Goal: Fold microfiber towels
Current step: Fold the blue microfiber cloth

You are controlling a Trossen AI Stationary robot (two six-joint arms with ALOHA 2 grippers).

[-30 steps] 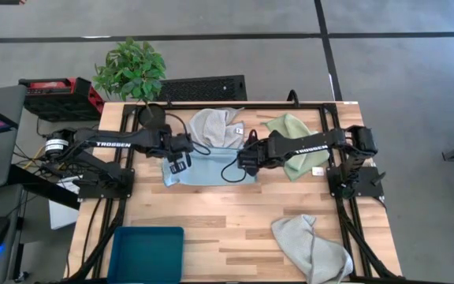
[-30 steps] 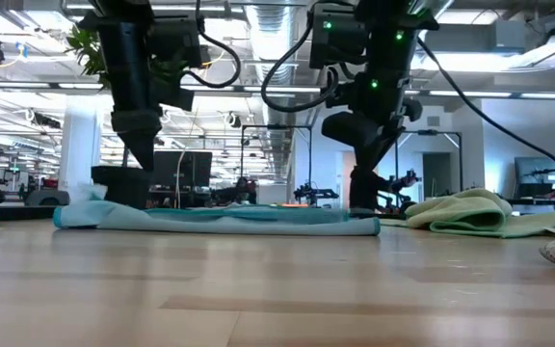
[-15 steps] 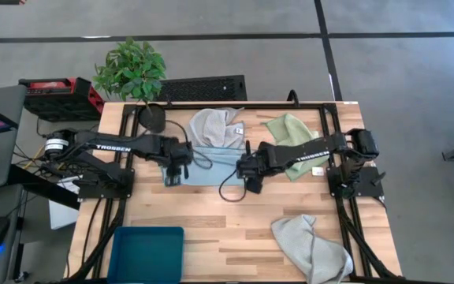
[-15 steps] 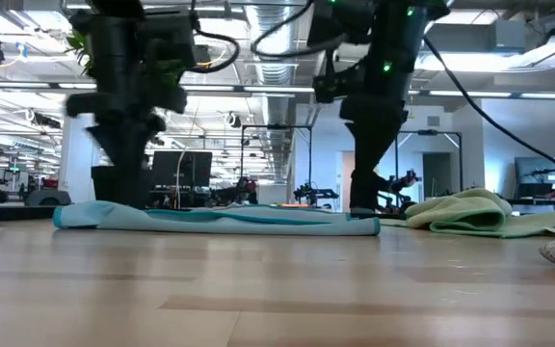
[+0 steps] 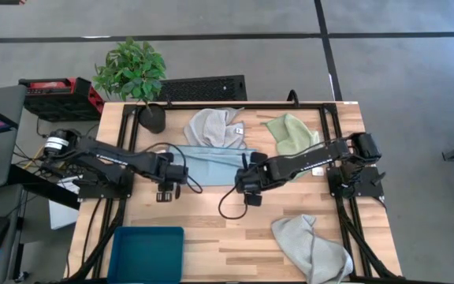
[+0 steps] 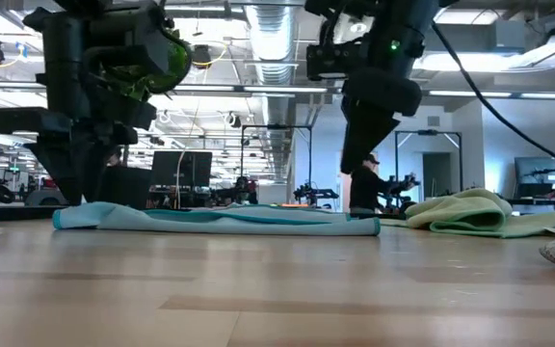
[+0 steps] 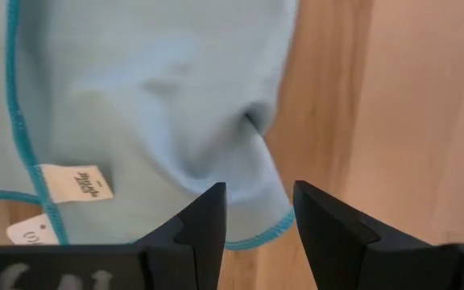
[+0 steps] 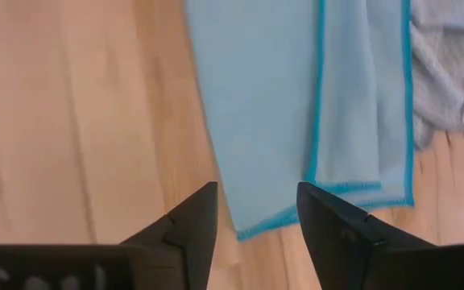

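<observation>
The light blue towel (image 5: 209, 163) lies flat and folded on the table's middle, one layer lapped over another (image 8: 361, 105). My left gripper (image 5: 166, 190) hangs open, pointing down, over its near left corner (image 7: 252, 205). At the near right corner (image 8: 244, 221) my right gripper (image 5: 251, 193) slants down, also open. Neither touches the cloth. A pale grey towel (image 5: 215, 126) with a small white tag and a light green towel (image 5: 290, 132) lie at the far side. Another grey towel (image 5: 310, 244) lies crumpled at the near right.
A teal bin (image 5: 146, 251) stands at the near left edge. A potted plant (image 5: 132, 75) is at the far left corner. Bare wood lies between the blue towel and the near edge. Black frame rails run along both sides of the table.
Both grippers have moved from over the blue towel toward the table's near edge, to its near corners, turning about their own axes as they went. My left gripper has also come down a little. The towel has stayed flat where it lay.
</observation>
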